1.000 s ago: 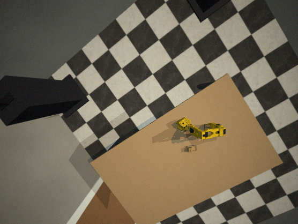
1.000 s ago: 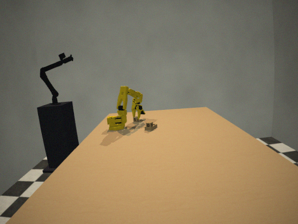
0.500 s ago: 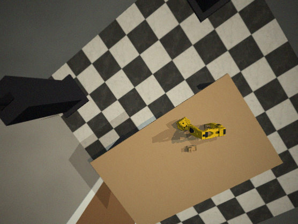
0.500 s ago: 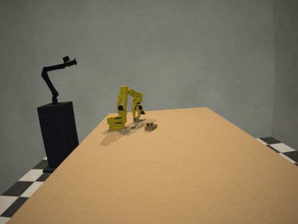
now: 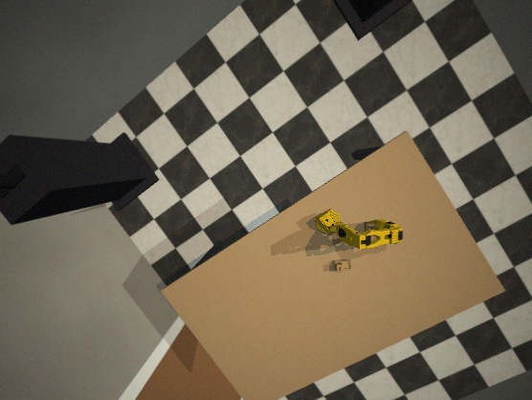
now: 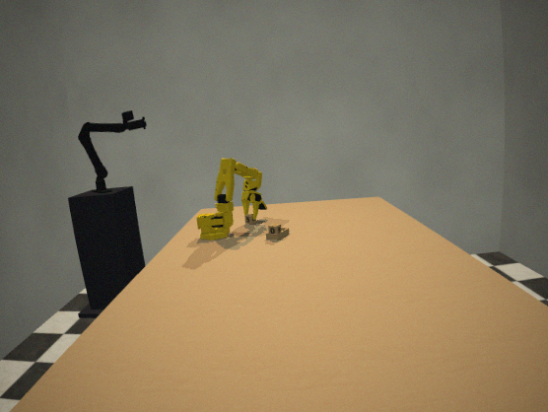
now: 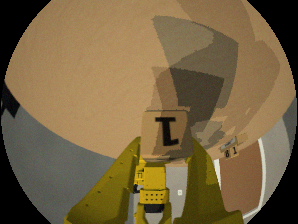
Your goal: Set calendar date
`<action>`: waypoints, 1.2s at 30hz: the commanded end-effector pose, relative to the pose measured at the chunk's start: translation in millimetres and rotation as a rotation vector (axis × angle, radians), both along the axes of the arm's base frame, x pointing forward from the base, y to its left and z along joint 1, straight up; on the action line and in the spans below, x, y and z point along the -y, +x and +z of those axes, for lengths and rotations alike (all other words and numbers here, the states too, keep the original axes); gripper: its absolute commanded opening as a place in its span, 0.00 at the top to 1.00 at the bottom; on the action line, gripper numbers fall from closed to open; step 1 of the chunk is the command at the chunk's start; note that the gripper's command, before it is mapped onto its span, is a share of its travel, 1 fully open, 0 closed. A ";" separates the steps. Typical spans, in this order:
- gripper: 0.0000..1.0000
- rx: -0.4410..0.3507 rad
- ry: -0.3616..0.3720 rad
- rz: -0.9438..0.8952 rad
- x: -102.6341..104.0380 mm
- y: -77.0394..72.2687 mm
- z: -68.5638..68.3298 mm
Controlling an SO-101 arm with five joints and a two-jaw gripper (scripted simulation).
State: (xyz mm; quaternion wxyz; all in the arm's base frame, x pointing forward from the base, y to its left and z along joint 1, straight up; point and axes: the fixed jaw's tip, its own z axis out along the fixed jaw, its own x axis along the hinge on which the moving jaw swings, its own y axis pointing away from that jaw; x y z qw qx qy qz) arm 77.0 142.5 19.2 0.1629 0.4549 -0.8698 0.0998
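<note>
In the wrist view my gripper (image 7: 164, 156) is shut on a tan wooden cube (image 7: 164, 135) whose facing side shows a black 1. The cube is down at the table top. In the exterior view the yellow arm (image 6: 232, 197) bends down with the gripper (image 6: 249, 218) on that cube (image 6: 248, 219), left of the tray. The small wooden tray (image 6: 277, 235) lies flat on the table with the other cube (image 6: 274, 230) in it, showing dark digits. The tray also shows in the top view (image 5: 340, 265) and at the right edge of the wrist view (image 7: 234, 149).
A black pedestal (image 6: 105, 241) with a dark camera arm (image 6: 101, 143) stands off the table's left side. The arm's base (image 6: 215, 226) sits near the table's far left edge. The floor is checkered.
</note>
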 end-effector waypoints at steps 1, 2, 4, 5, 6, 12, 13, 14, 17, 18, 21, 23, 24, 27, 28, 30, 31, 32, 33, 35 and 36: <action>1.00 0.065 0.111 0.001 -7.3 4.9 16.3; 1.00 0.076 0.129 0.001 -7.5 4.8 19.4; 1.00 0.100 0.169 0.000 -7.6 4.6 26.0; 1.00 0.113 0.189 0.000 -7.6 4.4 29.3; 1.00 0.113 0.189 0.000 -7.6 4.4 29.3; 1.00 0.170 0.284 -0.001 -6.5 2.9 43.7; 1.00 0.179 0.299 -0.001 -6.2 2.6 45.8; 1.00 0.188 0.313 -0.001 -5.9 2.3 47.7; 1.00 0.204 0.341 -0.002 -5.2 1.7 51.4; 1.00 0.208 0.346 -0.002 -5.1 1.5 52.1; 1.00 0.211 0.353 -0.002 -4.9 1.4 52.9; 1.00 0.211 0.353 -0.002 -4.9 1.4 52.9; 1.00 0.211 0.353 -0.002 -4.9 1.4 52.9; 1.00 0.211 0.353 -0.002 -4.9 1.4 52.9; 1.00 0.211 0.353 -0.002 -4.9 1.4 52.9; 1.00 0.211 0.353 -0.002 -4.9 1.4 52.9; 1.00 0.211 0.353 -0.002 -4.9 1.4 52.9; 1.00 0.211 0.353 -0.002 -4.9 1.4 52.9; 1.00 0.211 0.353 -0.002 -4.9 1.4 52.9; 1.00 0.211 0.353 -0.002 -4.9 1.4 52.9; 1.00 0.211 0.353 -0.002 -4.9 1.4 52.9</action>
